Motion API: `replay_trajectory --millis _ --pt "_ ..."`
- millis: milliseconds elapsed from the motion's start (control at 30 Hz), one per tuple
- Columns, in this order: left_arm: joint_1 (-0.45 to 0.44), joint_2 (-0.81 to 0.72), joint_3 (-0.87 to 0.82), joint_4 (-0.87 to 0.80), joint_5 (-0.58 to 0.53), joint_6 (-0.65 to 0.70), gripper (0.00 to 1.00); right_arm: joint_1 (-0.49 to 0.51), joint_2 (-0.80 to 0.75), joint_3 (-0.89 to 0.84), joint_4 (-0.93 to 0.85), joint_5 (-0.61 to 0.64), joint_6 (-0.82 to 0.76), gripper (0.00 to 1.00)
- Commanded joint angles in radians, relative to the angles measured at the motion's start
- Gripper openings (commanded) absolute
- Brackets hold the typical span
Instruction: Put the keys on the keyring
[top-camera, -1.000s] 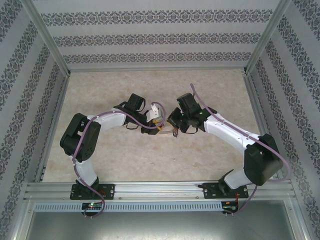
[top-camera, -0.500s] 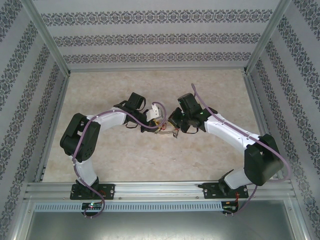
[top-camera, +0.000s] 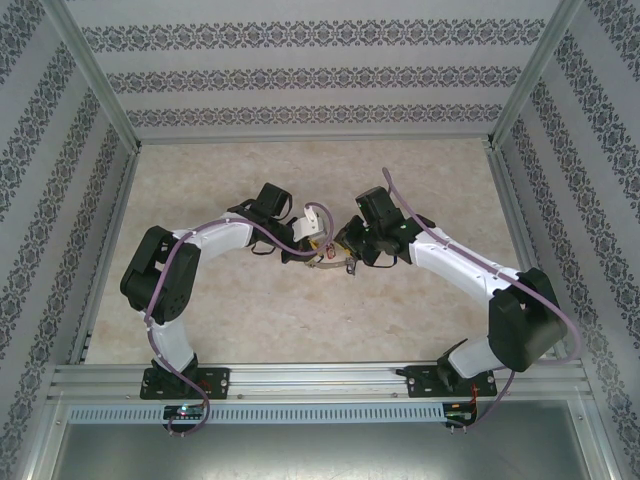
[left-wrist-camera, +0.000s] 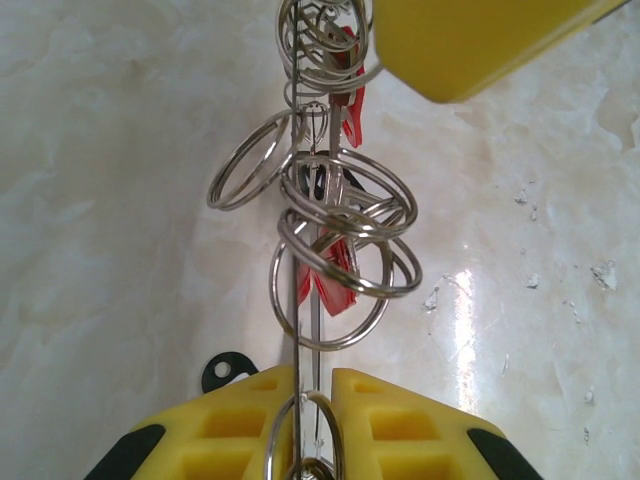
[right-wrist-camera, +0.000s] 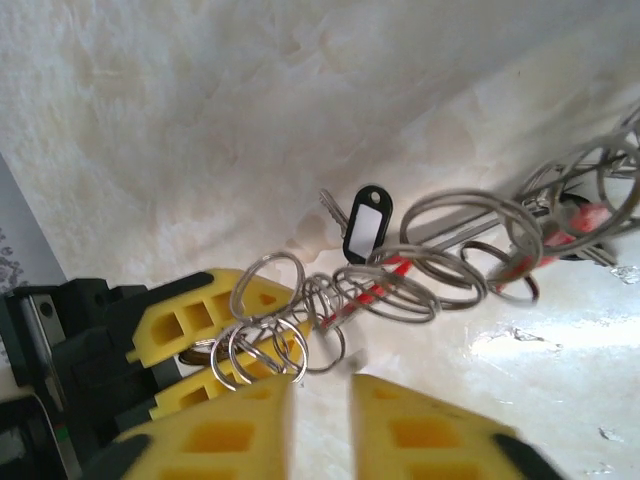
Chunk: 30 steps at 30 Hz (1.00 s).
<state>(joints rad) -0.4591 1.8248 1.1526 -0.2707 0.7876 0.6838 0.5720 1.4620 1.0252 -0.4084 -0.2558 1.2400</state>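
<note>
**Mid-air hand-over above the table.** Your left gripper is clenched on the near end of the keyring. The keyring hangs clear of the surface as a string of interlinked steel rings, stretched between the two arms at the centre of the workspace. Your right gripper stands released: there is a plain gap between its yellow fingers with no ring inside it, and the ring cluster lies just beyond its tips. The keys show as red pieces lodged among the rings, one at mid-chain and one near the far end. The threading therefore looks largely done, though you cannot confirm here that each key is truly captured on a loop rather than merely caught. A black tag with a pale label sits beside the chain, and whether it is attached cannot be told. What seems left is to verify the attachment, then lower and let go.
</note>
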Motion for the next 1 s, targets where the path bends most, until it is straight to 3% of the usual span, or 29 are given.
replay_trajectory --millis 0,167,333,433,567,633,700,767,833,967 --pt "-0.007 0.016 0.027 -0.036 -0.020 0.034 0.06 -0.001 -0.054 0.023 -0.019 0.012 -0.074 0.33" --pt "-0.008 0.014 0.032 -0.042 -0.016 0.044 0.06 -0.014 -0.156 0.006 -0.046 0.060 -0.190 0.48" --pt "-0.009 0.014 0.043 -0.059 -0.015 0.060 0.06 -0.080 -0.276 -0.065 0.016 0.023 -0.350 0.49" --pt "-0.014 0.006 0.039 -0.057 -0.012 0.062 0.06 -0.133 -0.334 -0.090 0.059 -0.008 -0.522 0.49" --pt "-0.021 0.002 0.040 -0.064 -0.007 0.074 0.06 -0.199 -0.369 -0.121 0.055 -0.067 -0.960 0.49" --pt "-0.024 0.004 0.041 -0.065 0.000 0.074 0.06 -0.224 -0.370 -0.131 0.005 -0.136 -1.335 0.49" --pt "-0.027 0.005 0.039 -0.064 0.005 0.075 0.07 -0.276 -0.358 -0.144 -0.015 -0.195 -1.606 0.47" --pt "-0.030 0.006 0.039 -0.065 0.008 0.079 0.07 -0.363 -0.321 -0.156 -0.030 -0.379 -1.801 0.44" --pt "-0.033 0.007 0.039 -0.065 0.007 0.083 0.07 -0.422 -0.285 -0.188 -0.031 -0.566 -2.003 0.48" --pt "-0.036 0.006 0.038 -0.068 0.013 0.088 0.08 -0.439 -0.168 -0.140 -0.062 -0.622 -2.171 0.55"
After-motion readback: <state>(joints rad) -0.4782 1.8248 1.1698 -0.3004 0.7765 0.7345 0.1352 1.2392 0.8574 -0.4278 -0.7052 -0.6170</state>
